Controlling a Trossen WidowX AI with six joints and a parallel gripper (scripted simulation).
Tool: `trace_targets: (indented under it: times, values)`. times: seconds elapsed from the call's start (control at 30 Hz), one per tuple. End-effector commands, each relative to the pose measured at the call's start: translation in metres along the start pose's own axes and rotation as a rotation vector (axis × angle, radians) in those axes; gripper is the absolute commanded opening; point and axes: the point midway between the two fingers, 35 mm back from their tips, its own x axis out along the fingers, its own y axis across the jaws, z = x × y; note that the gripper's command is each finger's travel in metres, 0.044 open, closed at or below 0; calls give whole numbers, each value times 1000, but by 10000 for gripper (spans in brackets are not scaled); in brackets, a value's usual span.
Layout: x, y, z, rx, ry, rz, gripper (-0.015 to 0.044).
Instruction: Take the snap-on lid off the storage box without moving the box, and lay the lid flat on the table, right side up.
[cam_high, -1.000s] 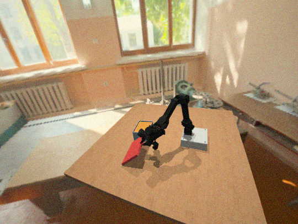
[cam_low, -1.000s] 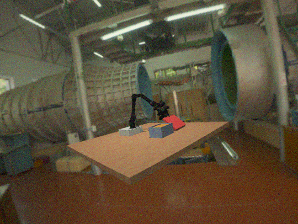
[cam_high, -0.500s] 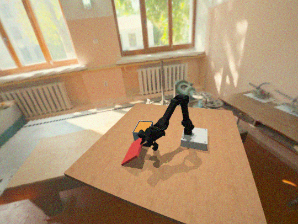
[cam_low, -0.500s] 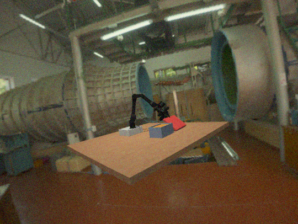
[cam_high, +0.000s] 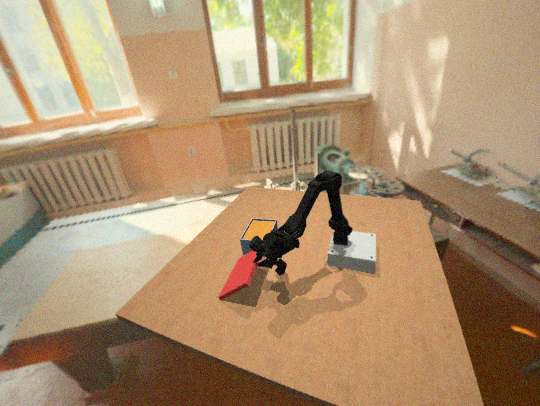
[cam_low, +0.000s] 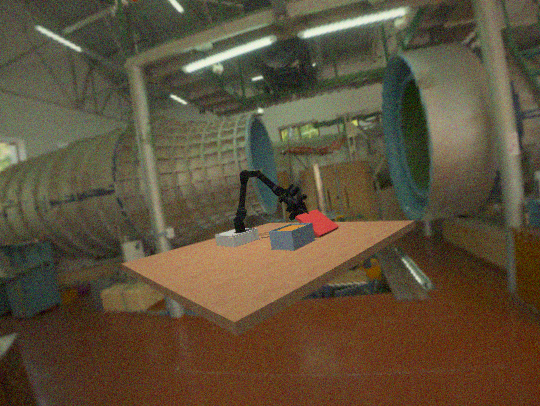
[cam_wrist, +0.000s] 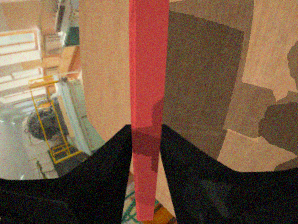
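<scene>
The red lid (cam_high: 239, 276) (cam_low: 319, 223) (cam_wrist: 149, 65) is off the box and tilted steeply, its upper edge at the fingers and its lower edge close to the table (cam_high: 200, 320) (cam_low: 225, 280). Whether that edge touches the table is hard to tell. My gripper (cam_high: 256, 258) (cam_wrist: 145, 130) is shut on the lid's edge, with one black finger on each side of it in the wrist view. The blue-grey storage box (cam_high: 245, 246) (cam_low: 291, 239) stands upright and open, orange inside, beside the lid. The arm hides part of the box in the top view.
The arm's light grey base block (cam_high: 352, 258) (cam_low: 235, 238) stands on the table, to the right of the box in the top view. The table's left edge runs past the box and the lid. Shadows of the arm and lid fall on the tabletop.
</scene>
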Motion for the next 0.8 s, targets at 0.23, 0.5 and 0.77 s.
trace_targets:
  times: [0.23,0.5,0.77]
  values:
    - [7,-12,2,-6,-6,-12,0]
    - [11,-17,2,-6,-6,-12,0]
    - [15,-22,2,-6,-6,-12,0]
